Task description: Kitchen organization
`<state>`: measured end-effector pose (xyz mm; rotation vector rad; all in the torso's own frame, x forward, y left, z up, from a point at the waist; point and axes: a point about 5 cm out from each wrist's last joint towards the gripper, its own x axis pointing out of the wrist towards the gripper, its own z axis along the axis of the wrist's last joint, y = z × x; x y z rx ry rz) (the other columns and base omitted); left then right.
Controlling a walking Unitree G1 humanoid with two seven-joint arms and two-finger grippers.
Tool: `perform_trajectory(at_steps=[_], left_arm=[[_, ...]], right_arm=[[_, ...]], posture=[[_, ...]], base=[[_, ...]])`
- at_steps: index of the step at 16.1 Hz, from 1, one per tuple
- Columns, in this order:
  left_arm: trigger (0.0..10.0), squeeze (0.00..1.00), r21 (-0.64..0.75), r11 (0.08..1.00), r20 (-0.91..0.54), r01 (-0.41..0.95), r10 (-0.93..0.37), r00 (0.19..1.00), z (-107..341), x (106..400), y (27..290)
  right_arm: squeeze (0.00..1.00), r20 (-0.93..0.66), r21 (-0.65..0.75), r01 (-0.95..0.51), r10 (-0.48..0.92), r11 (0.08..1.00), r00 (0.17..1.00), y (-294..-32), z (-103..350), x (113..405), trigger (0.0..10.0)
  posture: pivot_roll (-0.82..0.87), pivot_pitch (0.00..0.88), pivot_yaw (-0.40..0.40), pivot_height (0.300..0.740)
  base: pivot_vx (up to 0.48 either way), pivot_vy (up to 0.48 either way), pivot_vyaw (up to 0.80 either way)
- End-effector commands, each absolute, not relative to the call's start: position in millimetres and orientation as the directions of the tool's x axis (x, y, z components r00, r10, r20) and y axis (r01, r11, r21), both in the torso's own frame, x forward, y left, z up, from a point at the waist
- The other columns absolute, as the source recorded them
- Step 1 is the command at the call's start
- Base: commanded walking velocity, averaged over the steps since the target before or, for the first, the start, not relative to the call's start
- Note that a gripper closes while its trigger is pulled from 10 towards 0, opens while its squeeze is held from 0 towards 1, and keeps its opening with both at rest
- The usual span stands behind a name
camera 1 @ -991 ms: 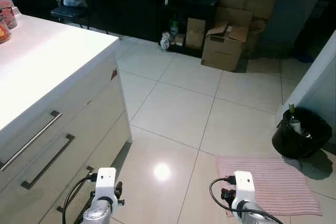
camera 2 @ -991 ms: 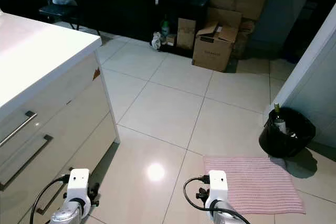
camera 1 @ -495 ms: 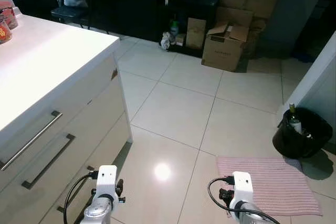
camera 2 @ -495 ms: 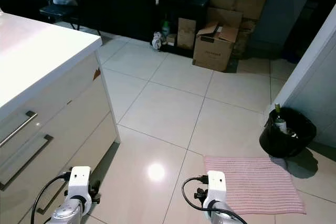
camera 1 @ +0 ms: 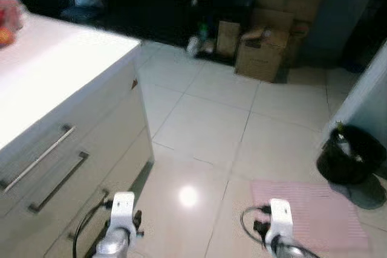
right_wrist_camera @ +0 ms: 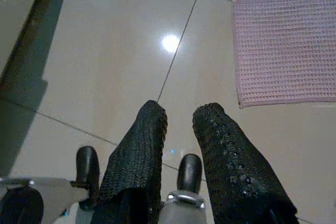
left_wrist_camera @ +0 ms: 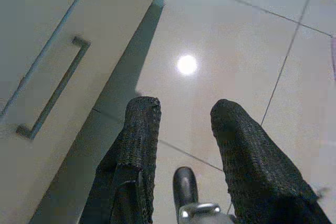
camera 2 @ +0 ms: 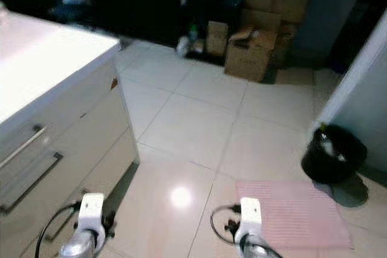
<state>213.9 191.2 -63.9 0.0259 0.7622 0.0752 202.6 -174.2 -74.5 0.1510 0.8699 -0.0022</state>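
counter [camera 1: 54, 64] at robot's left; both tools [left_wrist_camera: 181, 114] [right_wrist_camera: 178, 114] parted over floor tiles [camera 1: 205, 125].

both arms hang low in front of the body; the left gripper [left_wrist_camera: 185, 115] points down with fingers parted and holding nothing, the right gripper [right_wrist_camera: 178, 117] likewise, its gap narrower

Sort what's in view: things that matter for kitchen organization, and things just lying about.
Belongs to the job:
- kitchen island, its drawer handles
- red-lidded containers on its top
- left gripper and right gripper, both hanging empty, jaws apart

Just lying about:
- cardboard boxes
- black bucket holding a bottle
- pink mat
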Motion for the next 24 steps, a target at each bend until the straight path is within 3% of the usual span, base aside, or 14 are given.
perform_trajectory(at_steps=[1, 24], left_arm=[[10.0, 0.0, 0.051, 0.997, -0.705, -0.064, 0.081, 0.705, -66.2, 210.2, 193.5], [10.0, 0.0, 0.037, 0.994, -0.72, -0.104, 0.098, 0.687, -70.9, 201.8, 194.5]], right_arm=[[0.0, -0.764, 0.121, 0.079, 0.042, 0.989, 0.643, -175.0, -75.2, 201.6, 10.0], [0.0, -0.773, 0.135, 0.061, 0.066, 0.989, 0.631, -172.3, -78.7, 194.8, 10.0]], posture=[[0.16, 0.0, 0.005, 0.74], [0.15, 0.0, -0.004, 0.74]], base=[[0.0, 0.0, 0.8], [0.0, 0.0, 0.8]])
